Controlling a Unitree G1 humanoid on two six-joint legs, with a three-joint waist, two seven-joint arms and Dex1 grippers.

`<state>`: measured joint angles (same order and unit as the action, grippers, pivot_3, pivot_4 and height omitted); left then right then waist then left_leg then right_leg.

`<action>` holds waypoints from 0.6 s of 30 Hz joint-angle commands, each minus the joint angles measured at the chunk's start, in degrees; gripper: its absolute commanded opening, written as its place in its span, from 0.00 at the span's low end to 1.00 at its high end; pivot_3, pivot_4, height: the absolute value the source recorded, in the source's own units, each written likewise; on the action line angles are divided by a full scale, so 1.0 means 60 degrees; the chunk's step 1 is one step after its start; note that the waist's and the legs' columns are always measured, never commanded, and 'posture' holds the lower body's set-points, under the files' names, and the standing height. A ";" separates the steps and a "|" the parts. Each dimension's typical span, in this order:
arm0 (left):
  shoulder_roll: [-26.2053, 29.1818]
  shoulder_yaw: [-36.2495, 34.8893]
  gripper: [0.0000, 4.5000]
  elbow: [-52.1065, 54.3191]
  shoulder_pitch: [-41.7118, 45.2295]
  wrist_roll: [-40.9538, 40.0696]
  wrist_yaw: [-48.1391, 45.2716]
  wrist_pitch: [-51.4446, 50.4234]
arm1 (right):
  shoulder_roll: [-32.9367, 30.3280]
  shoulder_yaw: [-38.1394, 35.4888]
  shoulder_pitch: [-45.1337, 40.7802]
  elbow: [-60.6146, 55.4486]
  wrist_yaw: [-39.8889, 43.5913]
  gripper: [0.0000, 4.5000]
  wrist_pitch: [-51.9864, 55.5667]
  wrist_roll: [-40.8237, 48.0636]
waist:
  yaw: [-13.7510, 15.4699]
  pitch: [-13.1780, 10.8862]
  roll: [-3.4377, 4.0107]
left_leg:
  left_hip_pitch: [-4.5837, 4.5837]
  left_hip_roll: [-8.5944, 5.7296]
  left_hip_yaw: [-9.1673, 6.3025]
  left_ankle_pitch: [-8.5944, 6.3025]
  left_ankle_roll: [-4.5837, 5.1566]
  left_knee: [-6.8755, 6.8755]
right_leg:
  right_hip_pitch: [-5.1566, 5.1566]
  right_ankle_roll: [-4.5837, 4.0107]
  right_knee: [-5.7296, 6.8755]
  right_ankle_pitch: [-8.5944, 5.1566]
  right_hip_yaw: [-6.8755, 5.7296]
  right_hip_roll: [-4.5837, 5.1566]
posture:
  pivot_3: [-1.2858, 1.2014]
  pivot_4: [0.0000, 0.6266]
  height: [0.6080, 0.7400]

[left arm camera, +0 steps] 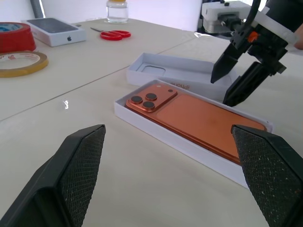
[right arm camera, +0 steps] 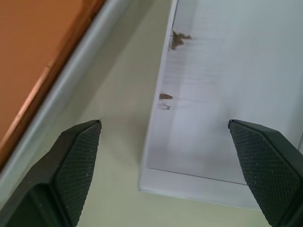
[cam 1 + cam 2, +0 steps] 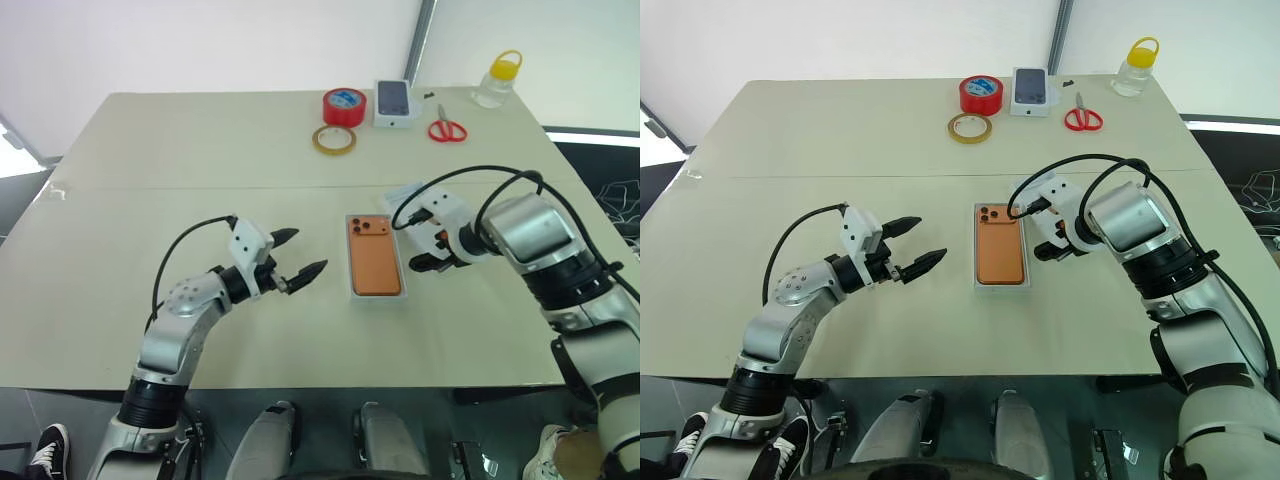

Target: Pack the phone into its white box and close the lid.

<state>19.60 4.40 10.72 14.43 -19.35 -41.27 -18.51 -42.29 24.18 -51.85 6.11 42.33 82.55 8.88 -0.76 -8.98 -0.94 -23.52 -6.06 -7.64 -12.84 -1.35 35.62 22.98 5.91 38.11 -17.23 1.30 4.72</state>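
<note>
The orange phone (image 3: 377, 257) lies camera side up inside the shallow white box (image 3: 380, 297) at the middle of the table. Just right of the box, at its far end, the lid (image 1: 170, 71) rests with its white interior facing up. My right gripper (image 3: 428, 250) hangs open, pointing down over the gap between box and lid, one finger on each side of the lid's near wall (image 2: 156, 118), touching nothing. My left gripper (image 3: 305, 251) is open and level, a short way left of the box, pointing at it.
Along the far edge stand a red tape roll (image 3: 344, 106), a yellowish tape ring (image 3: 333, 140), a small white box with a dark phone picture (image 3: 395, 103), red scissors (image 3: 447, 129) and a yellow-capped bottle (image 3: 497, 80).
</note>
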 commanded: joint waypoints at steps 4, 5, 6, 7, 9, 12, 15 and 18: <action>-0.0056 0.0082 1.00 0.0491 -0.0073 -0.0027 0.0224 0.0068 | 0.0079 -0.0028 -0.0311 0.0052 -0.0255 0.80 0.0123 0.0087 | -0.0005 0.0000 0.0000 | 0.0000 0.0000 0.0000 0.0000 0.0000 0.0000 | 0.0000 0.0000 0.0000 0.0000 0.0001 0.0000 | 0.52 0.24 1.00; -0.0070 0.0092 1.00 0.0503 -0.0080 -0.0029 0.0261 0.0053 | 0.0074 0.0034 -0.0303 0.0045 -0.0253 0.70 0.0105 0.0106 | -0.0003 0.0000 0.0000 | 0.0000 0.0000 0.0000 0.0000 0.0000 0.0000 | 0.0000 0.0000 0.0000 0.0000 0.0000 -0.0001 | 0.52 0.24 1.00; -0.0079 0.0101 1.00 0.0512 -0.0083 -0.0033 0.0287 0.0041 | 0.0062 0.0081 -0.0299 0.0038 -0.0251 0.59 0.0082 0.0123 | -0.0004 0.0000 0.0000 | 0.0000 0.0001 -0.0001 0.0000 0.0000 0.0000 | 0.0000 0.0000 0.0000 0.0000 0.0000 -0.0001 | 0.52 0.24 1.00; -0.0094 0.0124 1.00 0.0521 -0.0078 -0.0028 0.0320 0.0032 | 0.0042 0.0103 -0.0295 0.0053 -0.0264 0.47 0.0048 0.0123 | -0.0010 0.0000 0.0000 | 0.0000 0.0000 0.0000 0.0000 0.0000 0.0000 | 0.0000 0.0000 0.0000 0.0000 0.0000 -0.0001 | 0.52 0.24 1.00; -0.0115 0.0145 1.00 0.0526 -0.0076 -0.0025 0.0372 0.0027 | 0.0033 0.0165 -0.0333 0.0116 -0.0318 0.25 -0.0057 0.0072 | -0.0001 0.0000 0.0000 | 0.0000 0.0000 -0.0001 0.0000 0.0000 0.0003 | -0.0004 0.0000 0.0000 0.0000 0.0000 -0.0001 | 0.52 0.24 1.00; -0.0129 0.0114 1.00 0.0504 -0.0097 -0.0047 0.0461 -0.0010 | 0.0130 0.0227 -0.0406 0.0177 -0.0411 0.01 -0.0045 0.0038 | -0.0012 0.0000 0.0000 | 0.0001 0.0000 0.0000 -0.0001 0.0002 0.0007 | -0.0008 0.0000 0.0000 0.0000 -0.0002 0.0000 | 0.52 0.24 1.00; -0.0110 0.0082 1.00 0.0495 -0.0121 -0.0063 0.0517 -0.0005 | 0.0183 0.0136 -0.0422 0.0191 -0.0538 0.01 0.0078 0.0065 | -0.0021 0.0000 0.0000 | 0.0001 0.0002 -0.0001 -0.0001 0.0003 0.0005 | -0.0005 0.0000 0.0000 0.0000 -0.0002 -0.0002 | 0.52 0.24 1.00; -0.0083 0.0050 1.00 0.0436 -0.0116 -0.0072 0.0524 0.0029 | 0.0295 -0.0106 -0.0466 0.0310 -0.0730 0.01 0.0098 0.0061 | -0.0019 0.0000 0.0000 | 0.0001 0.0002 0.0000 -0.0001 0.0002 0.0005 | -0.0006 0.0000 0.0000 0.0000 -0.0001 -0.0002 | 0.52 0.24 1.00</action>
<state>19.00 5.42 11.45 13.75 -19.36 -38.28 -18.70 -41.13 24.87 -53.27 7.58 38.84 83.23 9.30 -0.87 -8.98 -0.94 -23.52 -6.05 -7.64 -12.85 -1.33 35.65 22.94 5.91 38.11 -17.23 1.30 4.70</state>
